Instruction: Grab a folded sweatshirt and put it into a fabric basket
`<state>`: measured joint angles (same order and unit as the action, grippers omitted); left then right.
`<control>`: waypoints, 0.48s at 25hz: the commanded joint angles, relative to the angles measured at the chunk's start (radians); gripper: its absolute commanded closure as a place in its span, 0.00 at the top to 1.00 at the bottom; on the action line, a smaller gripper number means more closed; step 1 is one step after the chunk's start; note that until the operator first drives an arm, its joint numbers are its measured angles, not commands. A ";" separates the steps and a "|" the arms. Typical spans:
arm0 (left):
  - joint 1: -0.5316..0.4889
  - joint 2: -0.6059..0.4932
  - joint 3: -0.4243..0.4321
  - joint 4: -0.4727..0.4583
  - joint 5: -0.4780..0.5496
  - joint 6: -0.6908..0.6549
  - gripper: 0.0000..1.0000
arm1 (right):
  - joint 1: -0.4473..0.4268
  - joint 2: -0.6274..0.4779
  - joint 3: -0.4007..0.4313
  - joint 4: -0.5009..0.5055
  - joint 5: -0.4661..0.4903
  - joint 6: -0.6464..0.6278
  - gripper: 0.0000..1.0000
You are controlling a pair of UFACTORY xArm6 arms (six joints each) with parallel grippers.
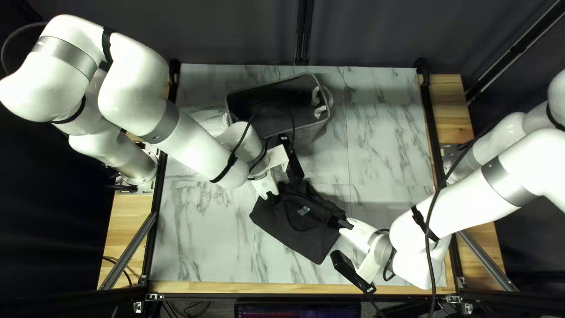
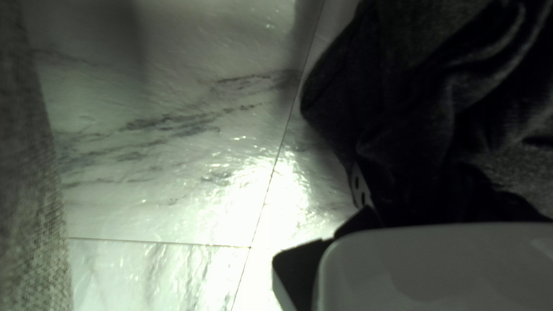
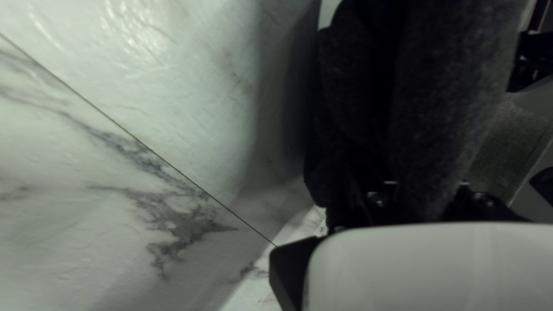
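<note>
The dark folded sweatshirt [image 1: 300, 227] is at the middle front of the table, between my two grippers. My left gripper [image 1: 272, 198] is at its upper left side, and my right gripper [image 1: 346, 226] at its right side. In the left wrist view, bunched sweatshirt cloth [image 2: 426, 115] shows above my left gripper [image 2: 426, 198], which is shut on it. Thick sweatshirt folds [image 3: 443, 103] in the right wrist view pass between both fingers of my right gripper [image 3: 423, 201], shut on them. The grey fabric basket [image 1: 306, 134] stands behind, open side up.
The basket's woven wall [image 2: 29, 190] is beside my left gripper in its wrist view. My left forearm crosses the table just left of the basket. Marble-patterned tabletop [image 1: 382, 141] shows right of the basket; a wooden edge [image 1: 206, 287] runs along the front.
</note>
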<state>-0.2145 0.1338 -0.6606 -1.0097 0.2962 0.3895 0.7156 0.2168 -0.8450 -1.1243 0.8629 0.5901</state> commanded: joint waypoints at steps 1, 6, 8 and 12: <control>-0.005 -0.054 0.008 0.111 0.029 -0.094 0.00 | -0.002 -0.012 0.010 0.000 0.003 0.000 0.00; 0.001 -0.201 0.050 0.294 0.095 -0.228 0.00 | 0.004 -0.076 0.039 -0.001 0.025 -0.016 0.00; 0.008 -0.224 0.043 0.346 0.120 -0.264 0.00 | 0.000 -0.108 0.054 -0.008 0.031 -0.025 0.00; 0.043 -0.276 0.045 0.399 0.170 -0.272 0.00 | -0.020 -0.196 0.083 -0.012 0.049 -0.081 0.00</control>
<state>-0.1922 -0.1096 -0.6186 -0.6432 0.4356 0.1251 0.7069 0.0678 -0.7813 -1.1316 0.9009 0.5395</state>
